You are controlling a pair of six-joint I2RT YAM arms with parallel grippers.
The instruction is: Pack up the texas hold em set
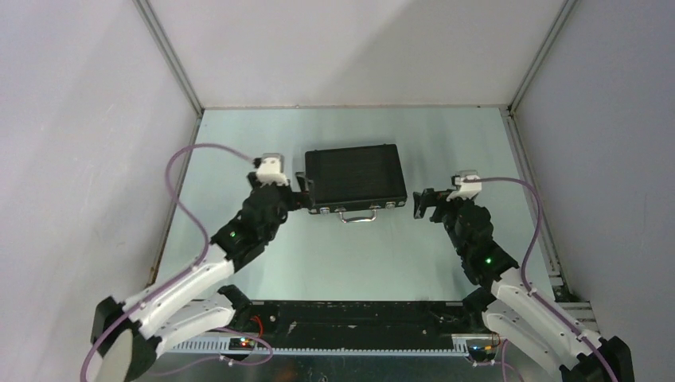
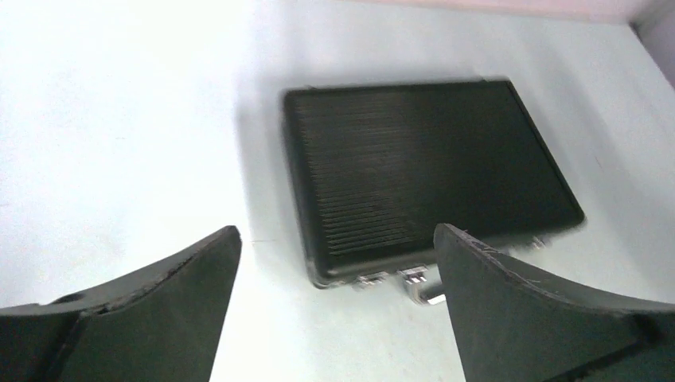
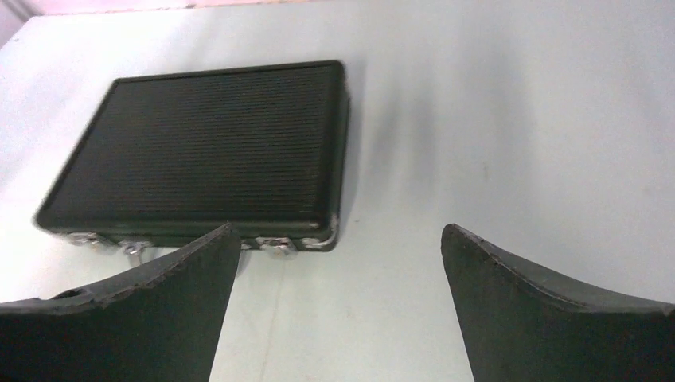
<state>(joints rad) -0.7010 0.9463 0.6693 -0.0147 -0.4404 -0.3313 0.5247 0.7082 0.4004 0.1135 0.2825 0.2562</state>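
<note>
We see a pale green surface point(image 1: 350, 263) inside a booth of plain grey walls point(image 1: 79, 119), and it carries a single item. The left arm point(image 1: 199, 270) and the right arm point(image 1: 509, 278) reach up from the near edge, each trailing a purple cable point(image 1: 179, 171).

Between them lies the black ribbed briefcase point(image 1: 354, 177) of the texas hold em set. It is shut and flat on the surface, around the middle and somewhat toward the far side. Its ribbed lid faces up and its long front edge is turned to the arms, a little askew. We see no chips, cards or dice outside it.

The left jaws sit by the case's near left corner. From above they overlap its edge, but they do not touch it. In the left wrist view they are spread wide and grasp nothing. Their dark fingers point(image 2: 159, 318) frame the case's front corner, which lies beyond them.

The right jaws hover just beside the near right corner, apart from the case. They too are released and empty, and their fingers point(image 3: 541, 318) stand wide with bare surface between them.

On the front edge we make out the metal handle point(image 1: 358, 216) lying out flat toward the arms. Small bright latches point(image 3: 275, 243) sit on either side of it; the views are too soft to show whether they are fastened.
</note>
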